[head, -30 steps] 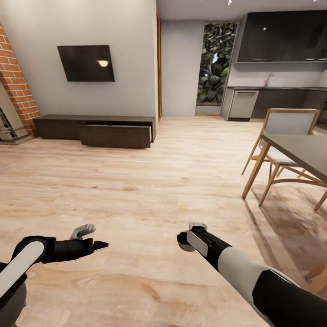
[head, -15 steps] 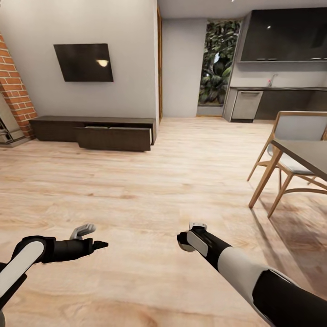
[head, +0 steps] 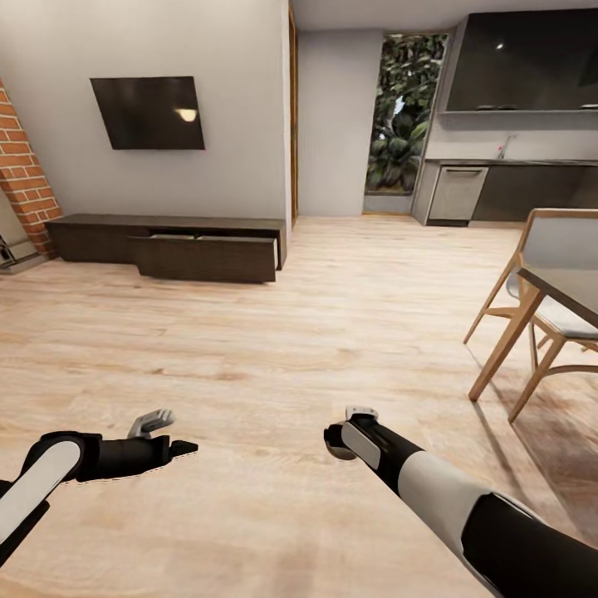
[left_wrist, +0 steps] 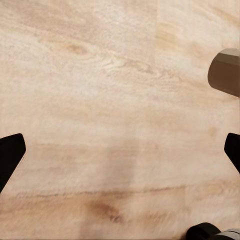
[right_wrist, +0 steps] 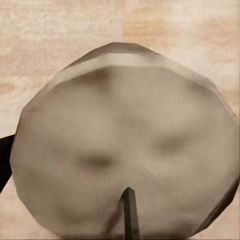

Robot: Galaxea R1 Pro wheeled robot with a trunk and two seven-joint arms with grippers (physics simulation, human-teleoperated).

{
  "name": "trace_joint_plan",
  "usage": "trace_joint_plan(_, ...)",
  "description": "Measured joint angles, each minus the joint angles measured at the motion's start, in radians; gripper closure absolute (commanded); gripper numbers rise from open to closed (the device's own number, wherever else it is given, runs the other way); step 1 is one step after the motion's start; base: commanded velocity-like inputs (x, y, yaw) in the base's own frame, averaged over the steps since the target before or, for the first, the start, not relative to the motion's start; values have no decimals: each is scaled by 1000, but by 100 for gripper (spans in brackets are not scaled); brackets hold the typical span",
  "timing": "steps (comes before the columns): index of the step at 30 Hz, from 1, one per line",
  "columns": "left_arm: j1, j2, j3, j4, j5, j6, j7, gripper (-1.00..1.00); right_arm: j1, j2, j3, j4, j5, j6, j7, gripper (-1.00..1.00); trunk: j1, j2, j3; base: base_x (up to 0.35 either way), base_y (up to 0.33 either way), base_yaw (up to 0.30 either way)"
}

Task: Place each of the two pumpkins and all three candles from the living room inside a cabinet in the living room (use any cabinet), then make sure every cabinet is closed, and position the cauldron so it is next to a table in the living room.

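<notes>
Right gripper [head: 339, 442] grips a beige candle [right_wrist: 125, 160]; left gripper [head: 166, 436] spread wide, empty; the cabinet [head: 166, 245], one drawer open, lies ahead-left across bare floor

The left gripper [left_wrist: 120, 150] looks down on the light wood plank floor [left_wrist: 100, 100], its two black fingertips [left_wrist: 9, 155] showing at opposite edges of the picture, spread wide apart with bare planks between them and nothing held. A beige-grey candle [left_wrist: 226, 72] juts in at one edge, seen in part. A dark rounded part with a pale band [left_wrist: 210, 232] shows at a corner; what it is cannot be told.
</notes>
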State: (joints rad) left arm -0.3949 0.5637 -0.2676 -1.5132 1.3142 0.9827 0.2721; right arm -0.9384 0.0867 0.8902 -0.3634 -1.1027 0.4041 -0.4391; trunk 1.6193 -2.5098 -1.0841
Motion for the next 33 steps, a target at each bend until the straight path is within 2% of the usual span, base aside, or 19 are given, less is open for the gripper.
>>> trace_joint_plan(22, 0, 0, -1, 0, 0, 0, 2, -100, 0, 1, 2, 0, 0, 0, 0, 100, 0, 0, 1, 334, 0, 44)
trace_joint_plan(33, 0, 0, 0, 0, 1, 0, 2, -100, 0, 2, 2, 0, 0, 0, 0, 100, 0, 0, 4, 334, 0, 245)
